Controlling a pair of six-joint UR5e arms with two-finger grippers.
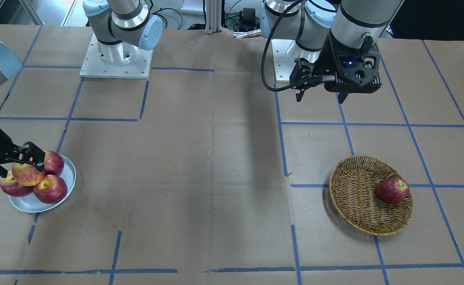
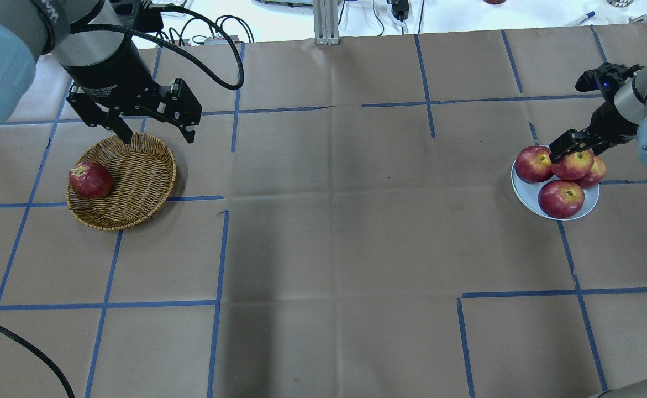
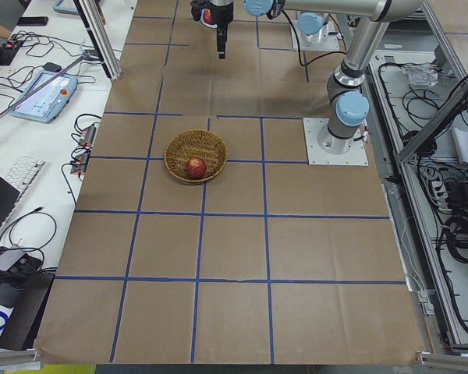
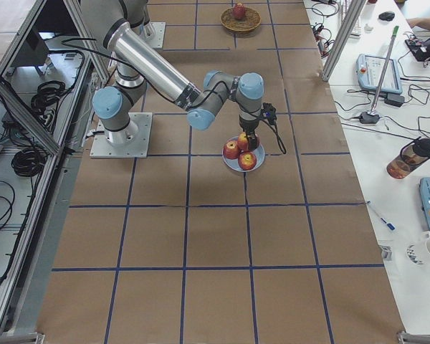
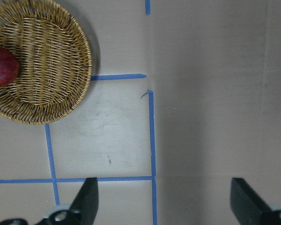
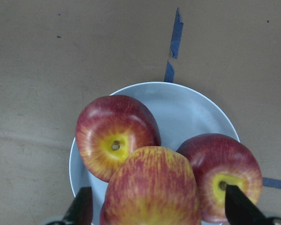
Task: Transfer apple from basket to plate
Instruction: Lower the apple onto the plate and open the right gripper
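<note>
The paler apple (image 1: pixel 26 174) (image 2: pixel 574 165) (image 6: pixel 152 187), yellow-orange with red streaks, rests on top of three darker red apples on the small pale plate (image 1: pixel 67 186) (image 2: pixel 524 191) (image 6: pixel 187 108). My right gripper (image 1: pixel 33 158) (image 2: pixel 574 152) (image 6: pixel 157 211) is open, its fingers on either side of this apple with a small gap on each side. The wicker basket (image 1: pixel 354 190) (image 2: pixel 135 166) (image 5: pixel 51 61) holds one dark red apple (image 1: pixel 392 190) (image 2: pixel 90 179) (image 5: pixel 2 65). My left gripper (image 1: pixel 321 97) (image 2: pixel 154 134) (image 5: pixel 166 201) is open and empty, raised above the table near the basket.
Three darker red apples (image 2: pixel 533 163) (image 2: pixel 561 199) (image 2: pixel 594 171) fill most of the plate. Brown paper with blue tape lines covers the table. Both arm bases (image 1: pixel 115 59) stand at the table's robot side. Desks with keyboards and cables line the table side opposite the arm bases.
</note>
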